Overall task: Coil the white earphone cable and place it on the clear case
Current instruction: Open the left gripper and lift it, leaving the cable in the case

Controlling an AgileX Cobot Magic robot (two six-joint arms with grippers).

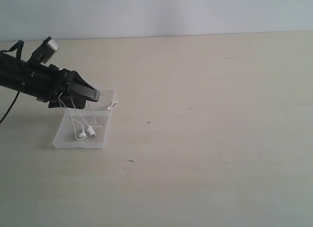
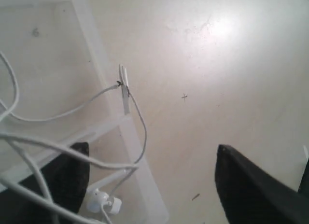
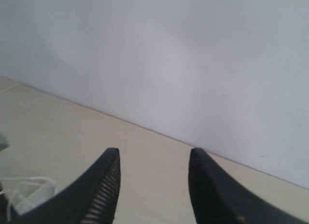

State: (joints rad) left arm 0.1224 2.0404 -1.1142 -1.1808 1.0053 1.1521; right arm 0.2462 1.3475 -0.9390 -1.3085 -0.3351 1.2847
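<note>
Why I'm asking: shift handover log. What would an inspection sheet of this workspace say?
Surface: pale table with a few small dark specks.
Job's things: clear case lies flat on the table. The white cable hangs in loose loops from the left gripper onto the case, with the earbuds down on it.
Clutter: nothing seen.
Grippers: left gripper is over the case, fingers apart, cable draped over one finger. Right gripper is open, holds nothing and is out of the exterior view.
Cables: black arm cable hangs beside the left arm.
Surroundings: plain pale wall behind the table.
</note>
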